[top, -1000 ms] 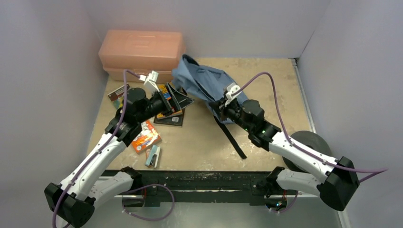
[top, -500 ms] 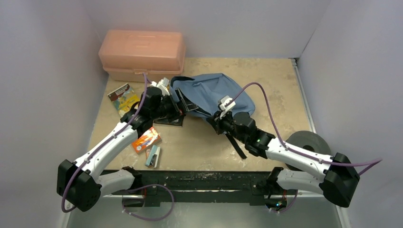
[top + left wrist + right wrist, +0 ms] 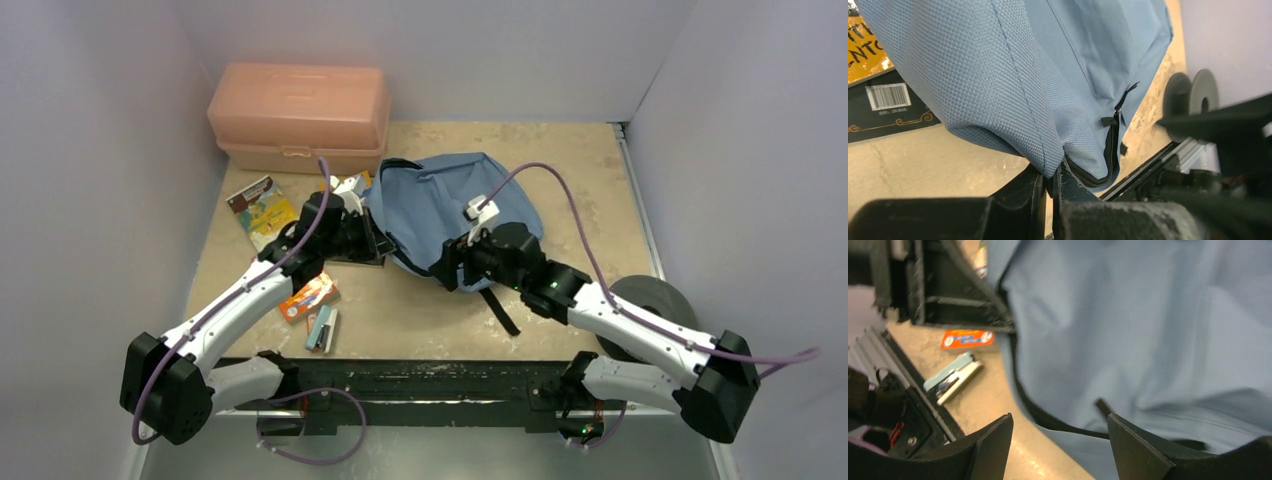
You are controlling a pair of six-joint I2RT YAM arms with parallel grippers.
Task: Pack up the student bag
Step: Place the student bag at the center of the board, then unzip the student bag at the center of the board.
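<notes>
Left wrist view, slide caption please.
Left claw shut on the student bag at its zippered edge, black book behind.

Dusty-blue student bag, salmon-pink box, perhaps orange packet

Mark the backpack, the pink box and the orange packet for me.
backpack (image 3: 432, 186): top view, on its blue front panel.
pink box (image 3: 298, 100): top view, on the middle of its lid.
orange packet (image 3: 309, 296): top view, on its printed face.
</notes>
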